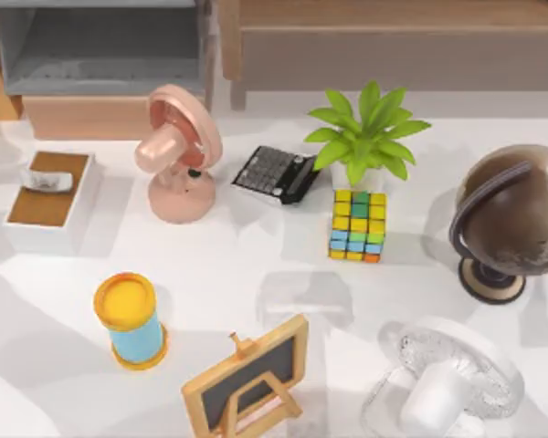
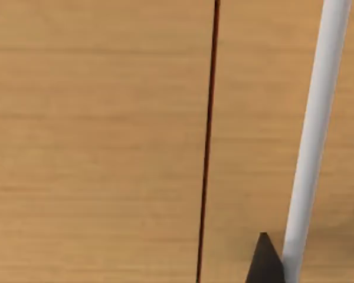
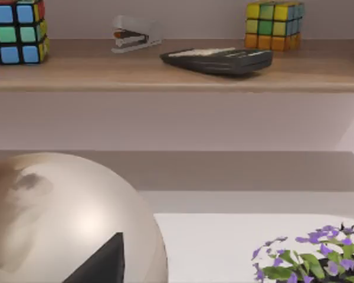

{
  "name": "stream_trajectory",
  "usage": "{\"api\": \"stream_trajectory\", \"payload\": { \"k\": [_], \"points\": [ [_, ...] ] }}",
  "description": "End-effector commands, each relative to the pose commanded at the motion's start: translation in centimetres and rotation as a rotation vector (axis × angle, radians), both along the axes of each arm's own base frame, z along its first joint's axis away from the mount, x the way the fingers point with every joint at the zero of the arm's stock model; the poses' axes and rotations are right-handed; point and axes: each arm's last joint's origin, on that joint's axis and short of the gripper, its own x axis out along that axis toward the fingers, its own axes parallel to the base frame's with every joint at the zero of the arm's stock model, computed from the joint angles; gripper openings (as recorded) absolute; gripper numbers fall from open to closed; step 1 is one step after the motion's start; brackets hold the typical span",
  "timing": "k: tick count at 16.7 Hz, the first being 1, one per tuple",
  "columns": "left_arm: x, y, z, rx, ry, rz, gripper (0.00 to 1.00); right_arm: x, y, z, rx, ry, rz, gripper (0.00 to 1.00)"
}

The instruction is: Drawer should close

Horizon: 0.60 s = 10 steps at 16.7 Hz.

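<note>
The drawer [image 1: 100, 46] stands pulled out at the table's back left, its grey inside showing and its wooden front [image 1: 84, 117] facing the table. In the left wrist view a wooden panel [image 2: 94, 141] with a dark seam [image 2: 207, 147] is very close. A white bar [image 2: 314, 135] runs across it. A dark tip of my left gripper [image 2: 264, 264] sits right against that bar. In the right wrist view a dark tip of my right gripper [image 3: 103, 264] hangs in front of the bronze globe [image 3: 53, 218].
On the table stand a pink fan [image 1: 178, 155], a calculator [image 1: 276, 173], a potted plant [image 1: 365, 137], a colour cube [image 1: 358, 225], a globe [image 1: 511, 219], a white fan [image 1: 447, 383], a small chalkboard [image 1: 248, 379], a yellow-blue cylinder [image 1: 130, 319] and a white box [image 1: 50, 196].
</note>
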Motion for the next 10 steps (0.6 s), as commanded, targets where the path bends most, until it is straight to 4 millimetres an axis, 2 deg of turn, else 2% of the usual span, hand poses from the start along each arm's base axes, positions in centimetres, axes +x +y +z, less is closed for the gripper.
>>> {"api": "stream_trajectory", "payload": {
  "k": [4, 10],
  "points": [
    [0.00, 0.00, 0.00, 0.000, 0.000, 0.000, 0.98, 0.00, 0.00, 0.00, 0.000, 0.000, 0.000, 1.00],
    [0.00, 0.00, 0.00, 0.000, 0.000, 0.000, 1.00, 0.00, 0.00, 0.00, 0.000, 0.000, 0.000, 1.00]
  ]
}}
